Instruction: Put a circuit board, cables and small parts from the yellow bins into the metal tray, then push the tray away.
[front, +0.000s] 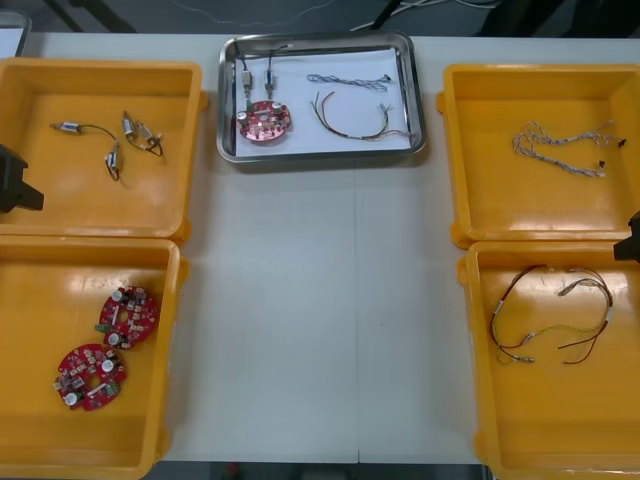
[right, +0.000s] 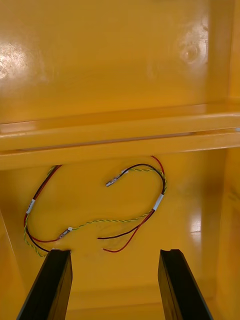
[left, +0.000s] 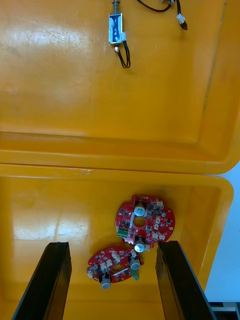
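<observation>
The metal tray (front: 320, 156) sits at the table's far middle, white inside. In it lie a red circuit board (front: 264, 121), small metal parts (front: 245, 82) on black leads, a twisted blue and white cable (front: 350, 82) and a red and yellow cable (front: 360, 124). My left gripper (left: 112, 245) hangs open above two spare circuit boards (left: 145, 221) (left: 115, 266) in the near left bin. Over the near right bin my right gripper (right: 115, 251) is open too, above red and yellow cables (right: 145, 172). Both arms show at the table's sides, left (front: 15, 185) and right (front: 630, 240).
The far left yellow bin (front: 60, 200) holds small metal parts (front: 112, 150) with black leads. The far right bin (front: 530, 210) holds twisted blue and white cables (front: 565, 148). Bare light table (front: 320, 320) lies between the bins, in front of the tray.
</observation>
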